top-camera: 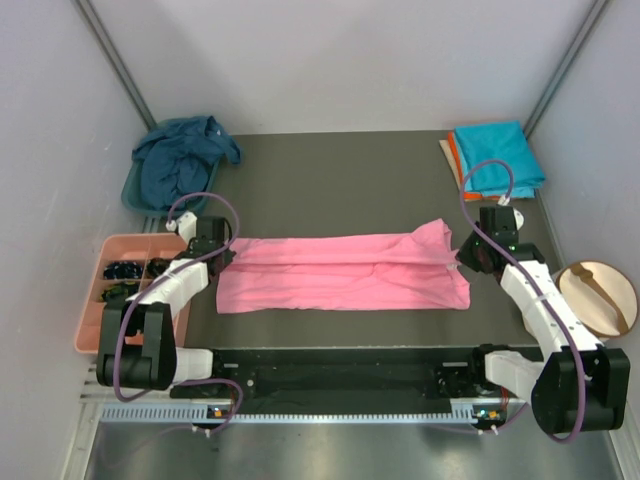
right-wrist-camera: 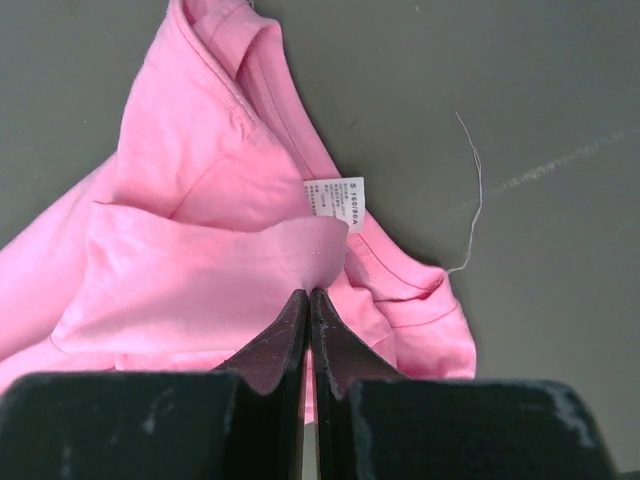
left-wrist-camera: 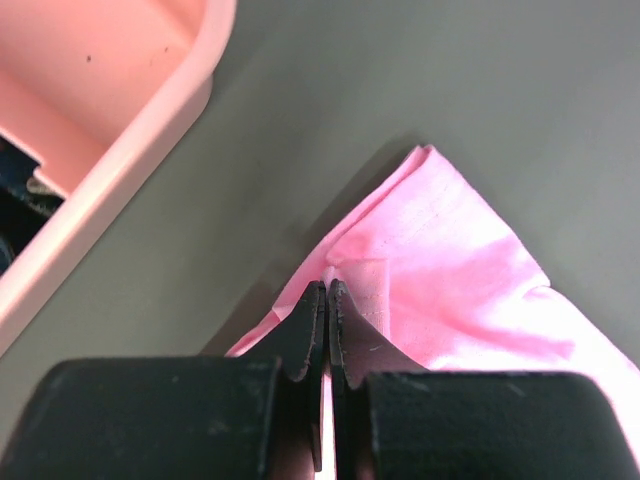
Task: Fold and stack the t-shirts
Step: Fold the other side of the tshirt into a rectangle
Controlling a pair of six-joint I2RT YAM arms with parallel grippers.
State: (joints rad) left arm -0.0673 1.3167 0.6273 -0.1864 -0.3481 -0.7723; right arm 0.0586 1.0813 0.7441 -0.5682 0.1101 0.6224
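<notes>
Lying across the middle of the tabletop [top-camera: 330, 190], the pink t-shirt [top-camera: 340, 272] is folded lengthwise into a long flat band running from the left side to the right side, nearer the front edge than the back. The left gripper [left-wrist-camera: 327, 290] has its jaws pressed together on a thin corner of pink cloth at the band's left end. The right gripper [right-wrist-camera: 309, 297] is likewise clamped tight on a fold of pink cloth at the right end, where the collar and a small white label [right-wrist-camera: 335, 203] show; a loose pale thread [right-wrist-camera: 470, 190] lies on the tabletop just beside that end.

At the back right corner a turquoise t-shirt [top-camera: 498, 155] sits folded on top of an orange t-shirt [top-camera: 453, 152], of which only a strip along the left side shows. At the back left corner a dark blue t-shirt [top-camera: 180, 160] is bunched up in a teal basin [top-camera: 131, 192]. A salmon-pink tray [top-camera: 90, 300] with compartments stands by the left edge, near the left gripper, with small dark items in it.
</notes>
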